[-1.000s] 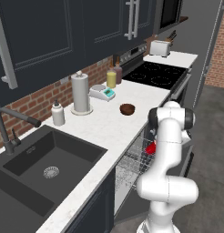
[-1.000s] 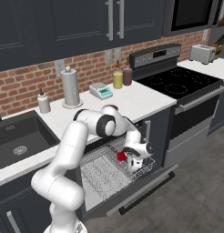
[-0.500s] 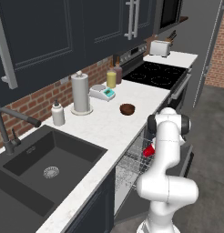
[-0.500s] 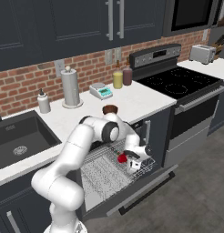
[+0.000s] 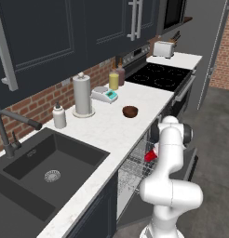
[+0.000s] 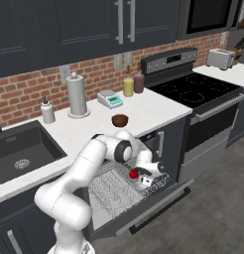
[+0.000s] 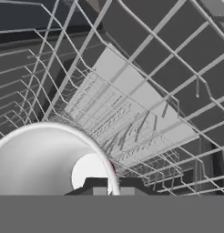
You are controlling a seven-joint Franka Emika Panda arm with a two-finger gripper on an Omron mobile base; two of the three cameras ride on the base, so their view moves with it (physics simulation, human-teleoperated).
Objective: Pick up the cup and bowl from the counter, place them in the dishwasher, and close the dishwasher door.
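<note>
- While the dishwasher door lay dropped open and the wire rack was pulled out, the task sat about a third done by my read: nothing set down for good yet.
- counter up behind and above the pincer; sink well off to its side.
- arm bent over hard from the base, elbow high, forearm angled down into the dishwasher, wrist tipped toward the rack.
- bowl sat on the counter above the pincer, well apart, untouched; that one plus shutting the door looked left to do.
- pincer hung low over the rack's front part, jaws clamped tight on the cup's rim.
- cup at the fingertips, just over the wires; hand view showed its pale inside right against the pincer; release looked like the step in hand.
</note>
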